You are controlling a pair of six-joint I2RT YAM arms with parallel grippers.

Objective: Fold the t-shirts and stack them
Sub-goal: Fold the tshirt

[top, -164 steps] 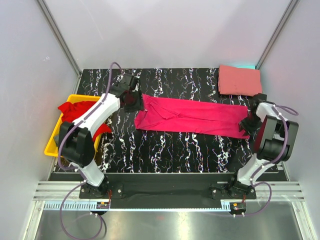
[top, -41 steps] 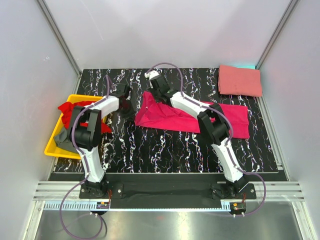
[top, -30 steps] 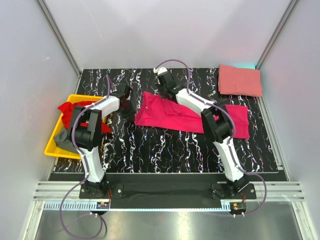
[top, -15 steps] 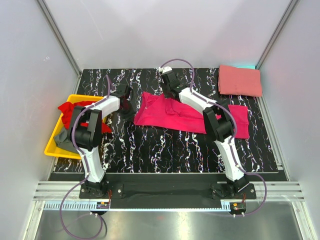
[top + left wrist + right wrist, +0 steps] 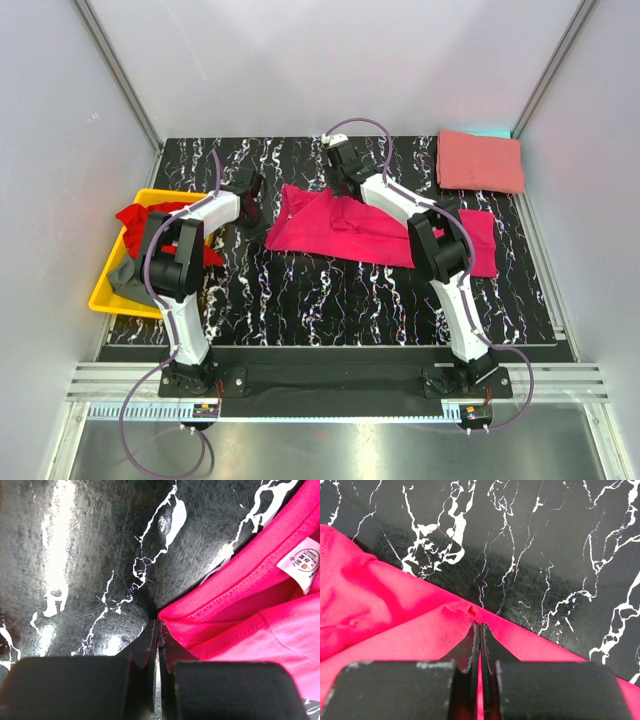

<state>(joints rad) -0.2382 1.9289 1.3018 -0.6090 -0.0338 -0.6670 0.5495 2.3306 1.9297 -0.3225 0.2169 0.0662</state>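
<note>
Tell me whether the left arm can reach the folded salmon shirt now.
Probably not. The left end effector sits by the collar of the magenta shirt at the left, the salmon shirt lies in the far right corner, and the right arm stretches between them.

Your colours, on a white-veined black table (image 5: 330, 290)
Centre: magenta shirt (image 5: 340, 225); upper right: salmon shirt (image 5: 480, 160); left: red shirt (image 5: 150, 215), grey shirt (image 5: 125, 282), yellow bin (image 5: 100, 296).

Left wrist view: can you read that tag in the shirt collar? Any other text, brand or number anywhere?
Tag inside the magenta shirt collar: small black print with a little red mark on white, too blurred to read.
Everywhere else, in all three views: no words, numbers or signs to be seen.
</note>
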